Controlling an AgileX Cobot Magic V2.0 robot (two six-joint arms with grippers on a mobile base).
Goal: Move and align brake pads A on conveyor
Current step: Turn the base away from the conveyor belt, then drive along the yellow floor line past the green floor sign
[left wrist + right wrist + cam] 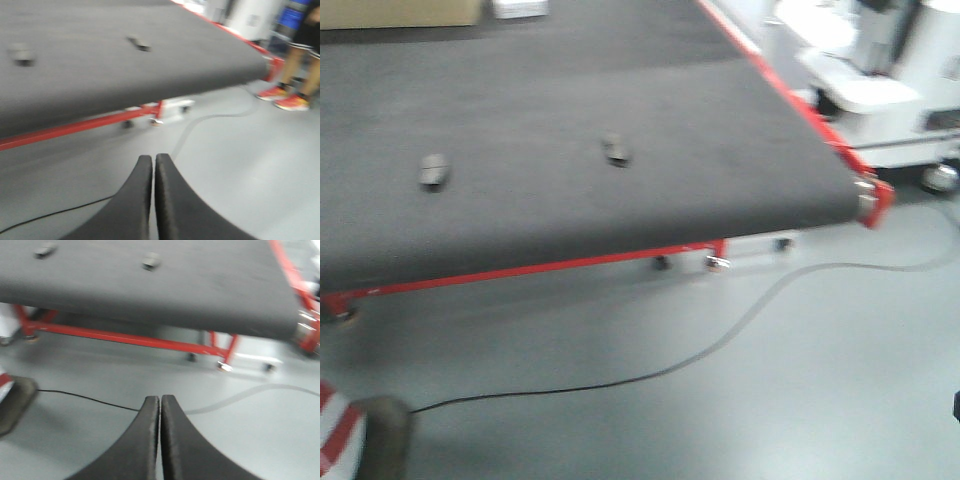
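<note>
Left jaws: I am holding them pressed together with nothing between them, hanging over the grey floor [250,165] at the bottom centre of the left wrist view, well short of the conveyor [620,80].
Right jaws: I am holding these together and empty too, at the bottom centre of the right wrist view, also over the floor.
Conveyor: its dark felt surface is filling the upper part of every view, with a red strip running along the near edge.
Brake pads A: only two are showing. The left-hand pad [434,171] is lying at the left middle of the front view and the middle pad [616,150] is lying nearer the centre. They are well apart, both on the belt. Through the blur, the left-hand one is lying roughly across the belt and the middle one at a slant.
Other pads: I am not seeing the rest anywhere in these views.
Cable [720,345]: it is trailing across the floor below the belt's near edge.
Progress: I am judging the job as at least partly done. I am gripping nothing, the two visible pads are sitting far from each other, and they are already lying in line along the belt.
</note>
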